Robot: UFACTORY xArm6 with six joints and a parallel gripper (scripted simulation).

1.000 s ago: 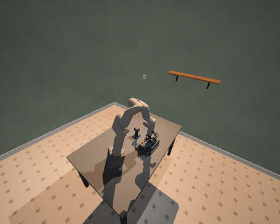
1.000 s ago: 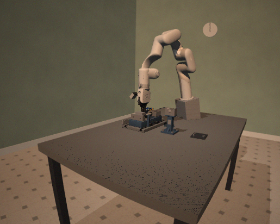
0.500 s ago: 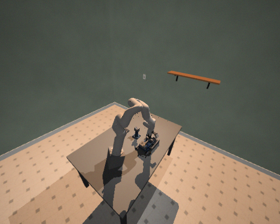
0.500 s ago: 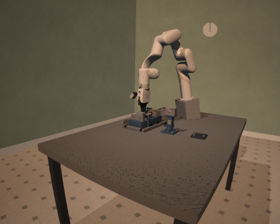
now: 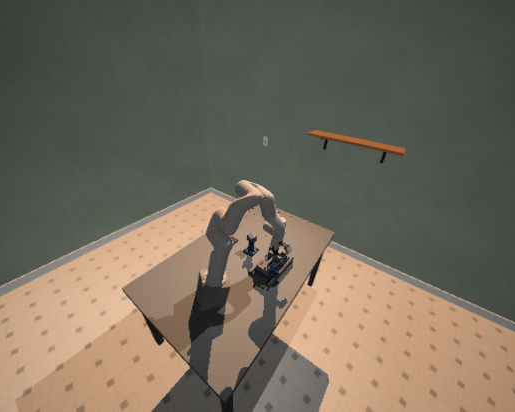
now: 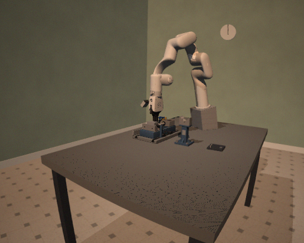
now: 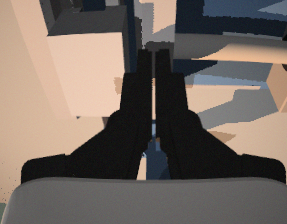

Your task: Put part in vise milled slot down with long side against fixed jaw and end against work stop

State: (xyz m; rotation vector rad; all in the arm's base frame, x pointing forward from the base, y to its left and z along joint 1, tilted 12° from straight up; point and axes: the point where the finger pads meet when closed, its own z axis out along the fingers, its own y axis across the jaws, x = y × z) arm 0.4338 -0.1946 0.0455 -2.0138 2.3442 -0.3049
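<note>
My gripper (image 7: 153,69) is shut with nothing between its black fingers, and it points down into the blue and grey vise (image 6: 156,131). In the wrist view the fingertips stand just before a pale block (image 7: 154,4) that lies among the vise's blue parts; it looks like the part. I cannot tell whether the tips touch it. A wide pale jaw face (image 7: 83,70) lies to the left of the fingers. A pale rod (image 7: 234,48) points in from the right. The dark infeed plate (image 6: 216,147) lies bare on the table. In the top view the gripper (image 5: 275,247) hangs over the vise (image 5: 273,265).
The blue V-block (image 6: 184,135) stands just right of the vise, between it and the infeed plate; it also shows in the top view (image 5: 252,245). The arm's pedestal (image 6: 203,118) stands behind the V-block.
</note>
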